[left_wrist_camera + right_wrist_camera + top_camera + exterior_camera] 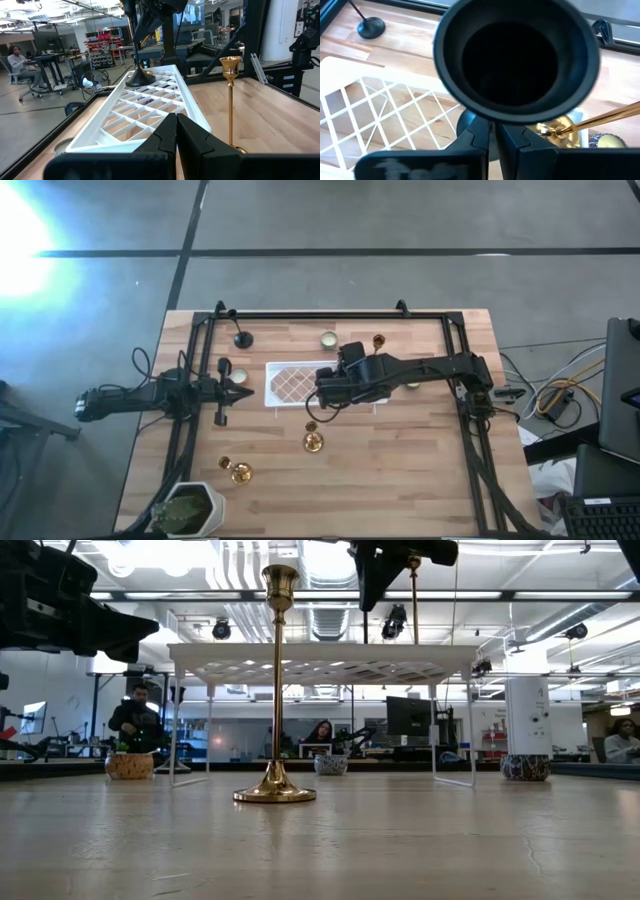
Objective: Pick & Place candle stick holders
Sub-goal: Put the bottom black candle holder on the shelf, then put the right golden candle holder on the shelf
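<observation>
Holders: three gold (313, 442), two black (243, 338).

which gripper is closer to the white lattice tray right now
The right. The right gripper hangs over the white lattice tray's end, shut on a black candle holder standing on it. The left gripper, fingers shut, waits beside the tray's opposite end.

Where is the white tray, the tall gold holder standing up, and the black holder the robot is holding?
White tray (290, 383), high view, on its lattice top.
Gold holder (277, 690), low view, on its slim stem.
Black holder (517, 60), right wrist view, inside its top cup, above the right gripper (493, 131).
</observation>
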Action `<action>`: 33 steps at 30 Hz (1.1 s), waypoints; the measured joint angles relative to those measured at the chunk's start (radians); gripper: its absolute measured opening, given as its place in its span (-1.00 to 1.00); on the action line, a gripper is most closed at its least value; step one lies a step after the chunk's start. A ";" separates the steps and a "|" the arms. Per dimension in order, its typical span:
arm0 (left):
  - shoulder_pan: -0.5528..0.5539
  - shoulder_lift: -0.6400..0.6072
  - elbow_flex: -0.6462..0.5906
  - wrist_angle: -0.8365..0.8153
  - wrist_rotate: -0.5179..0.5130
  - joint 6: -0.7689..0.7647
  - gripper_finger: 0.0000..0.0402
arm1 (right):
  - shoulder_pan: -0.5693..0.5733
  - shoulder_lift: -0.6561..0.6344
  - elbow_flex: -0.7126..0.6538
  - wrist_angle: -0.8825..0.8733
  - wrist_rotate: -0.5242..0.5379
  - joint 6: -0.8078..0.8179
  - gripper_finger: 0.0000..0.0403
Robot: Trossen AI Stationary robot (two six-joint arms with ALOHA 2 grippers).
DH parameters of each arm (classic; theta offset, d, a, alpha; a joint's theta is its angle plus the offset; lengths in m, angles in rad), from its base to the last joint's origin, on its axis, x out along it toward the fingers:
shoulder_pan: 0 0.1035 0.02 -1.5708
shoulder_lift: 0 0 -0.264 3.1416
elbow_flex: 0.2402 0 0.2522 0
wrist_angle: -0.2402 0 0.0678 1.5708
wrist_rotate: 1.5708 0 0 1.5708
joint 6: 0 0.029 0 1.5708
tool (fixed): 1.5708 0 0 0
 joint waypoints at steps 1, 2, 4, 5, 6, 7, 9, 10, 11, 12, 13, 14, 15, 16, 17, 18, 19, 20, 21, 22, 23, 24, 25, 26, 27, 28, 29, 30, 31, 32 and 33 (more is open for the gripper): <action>0.000 0.000 0.000 0.000 0.000 0.000 -0.93 | -0.001 0.000 0.000 -0.004 0.000 0.000 -0.96; 0.000 0.000 0.000 0.000 0.000 0.000 -0.93 | -0.001 0.000 0.000 -0.007 0.000 0.000 -0.96; 0.000 0.000 0.000 0.000 0.000 0.000 -0.93 | -0.001 0.000 0.000 -0.008 0.000 0.000 -0.96; 0.000 0.000 0.000 0.000 0.000 0.000 -0.93 | -0.001 0.000 0.000 -0.008 0.001 0.000 -0.96; 0.000 0.000 0.000 0.000 0.000 0.000 -0.93 | -0.001 0.000 0.000 -0.009 0.001 0.000 -0.96; 0.000 0.000 0.000 0.000 0.000 0.000 -0.93 | -0.002 0.000 0.000 -0.009 0.002 0.000 -0.96; 0.000 0.000 0.000 0.000 0.000 0.000 -0.93 | -0.003 0.000 0.000 -0.009 0.003 0.000 -0.96; 0.000 0.000 0.000 0.000 0.000 0.000 -0.93 | -0.004 0.000 0.000 -0.009 0.006 0.000 -0.96; 0.000 0.000 0.000 0.000 0.000 0.000 -0.93 | -0.005 0.000 0.000 -0.009 0.007 0.000 -0.96; 0.000 0.000 0.000 0.000 0.000 0.000 -0.93 | -0.007 0.000 0.000 -0.009 0.007 0.000 -0.96; 0.000 0.000 0.000 0.000 0.000 0.000 -0.93 | -0.008 0.000 0.000 -0.009 0.008 -0.001 -0.95; 0.000 0.000 0.000 0.000 0.000 0.000 -0.93 | -0.009 0.000 0.000 -0.009 0.009 -0.004 -0.94; 0.000 0.000 0.000 0.000 0.000 0.000 -0.93 | -0.010 0.000 0.000 -0.009 0.009 -0.004 -0.92; 0.000 0.000 0.000 0.000 0.000 0.000 -0.93 | -0.010 0.000 -0.001 -0.009 0.009 -0.004 -0.90; 0.000 0.000 0.000 0.000 0.000 0.000 -0.93 | -0.011 0.000 -0.001 -0.009 0.009 -0.004 -0.88; 0.000 0.000 0.000 0.000 0.000 0.000 -0.93 | -0.011 0.000 -0.001 -0.009 0.009 -0.004 -0.86; 0.000 0.000 0.000 0.000 0.000 0.000 -0.93 | -0.011 0.000 0.000 -0.007 0.009 -0.003 -0.83; 0.000 0.000 0.000 0.000 0.000 0.000 -0.93 | -0.012 0.000 0.000 -0.007 0.010 -0.003 -0.81; 0.000 0.000 0.000 0.000 0.000 0.000 -0.93 | -0.013 0.000 -0.001 -0.006 0.009 -0.003 -0.79; 0.000 0.000 0.000 0.000 0.000 0.000 -0.93 | -0.013 0.000 -0.001 -0.006 0.010 -0.003 -0.76; 0.000 0.000 0.000 0.000 0.000 0.000 -0.93 | -0.014 0.000 -0.001 -0.005 0.009 -0.002 -0.74; 0.000 0.000 0.000 0.000 0.000 0.000 -0.93 | -0.014 0.000 -0.001 -0.005 0.009 -0.002 -0.71; 0.000 0.000 0.000 0.000 0.000 0.000 -0.93 | -0.014 0.000 -0.001 -0.003 0.009 -0.001 -0.68; 0.000 0.000 0.000 0.000 0.000 0.000 -0.93 | -0.014 0.000 -0.001 -0.002 0.009 -0.001 -0.64; 0.000 0.000 0.000 0.000 0.000 0.000 -0.93 | -0.014 0.000 -0.001 -0.002 0.009 -0.001 -0.61; 0.000 0.000 0.000 0.000 0.000 0.000 -0.93 | -0.014 0.000 -0.001 -0.002 0.009 -0.001 -0.57; 0.000 0.000 0.000 0.000 0.000 0.000 -0.93 | -0.014 0.000 -0.001 -0.001 0.009 -0.001 -0.53; 0.000 0.000 0.000 0.000 0.000 0.000 -0.93 | -0.014 0.000 -0.001 -0.001 0.009 -0.003 -0.49; 0.000 0.000 0.000 0.000 0.000 0.000 -0.93 | -0.014 0.000 -0.001 0.000 0.009 -0.003 -0.45; 0.000 0.000 0.000 0.000 0.000 0.000 -0.93 | -0.014 0.000 -0.001 0.000 0.009 -0.004 -0.40; 0.000 0.000 0.000 0.000 0.000 0.000 -0.93 | -0.014 0.000 0.000 0.000 0.009 -0.004 -0.36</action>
